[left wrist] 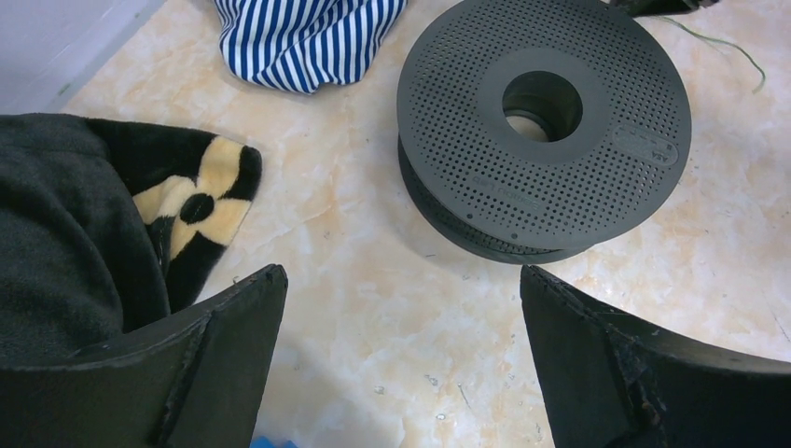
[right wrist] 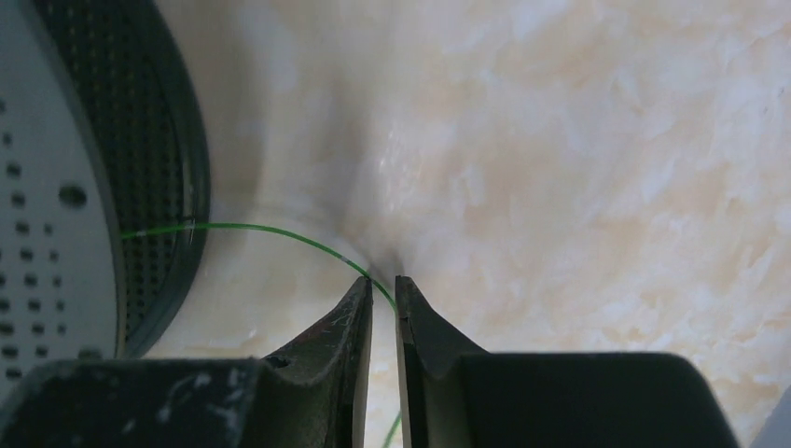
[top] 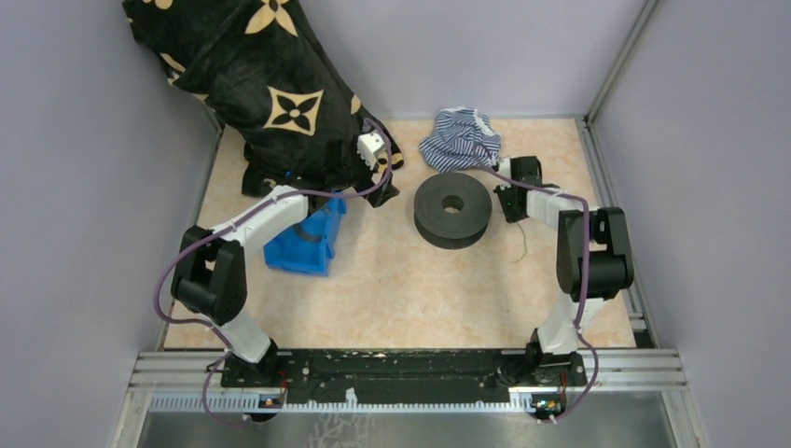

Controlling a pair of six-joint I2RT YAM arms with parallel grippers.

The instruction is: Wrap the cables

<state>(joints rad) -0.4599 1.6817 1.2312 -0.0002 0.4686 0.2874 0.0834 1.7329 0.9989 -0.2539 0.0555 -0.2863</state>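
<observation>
The cable [right wrist: 280, 231] is a thin green wire that arcs from the black perforated spool [right wrist: 84, 187] down into the slit between my right gripper's [right wrist: 383, 280] fingers. Those jaws stand almost together, with a narrow gap left around the wire. In the top view the right gripper [top: 511, 201] sits just right of the spool [top: 453, 209], and a loose end of the cable [top: 522, 245] trails on the table below it. My left gripper [left wrist: 401, 273] hangs wide open and holds nothing, with the spool [left wrist: 544, 126] ahead of it.
A black cloth with tan flower shapes [top: 261, 84] is heaped at the back left and drapes beside the left gripper. A blue-and-white striped cloth [top: 460, 138] lies behind the spool. A blue bin [top: 308, 241] sits under the left arm.
</observation>
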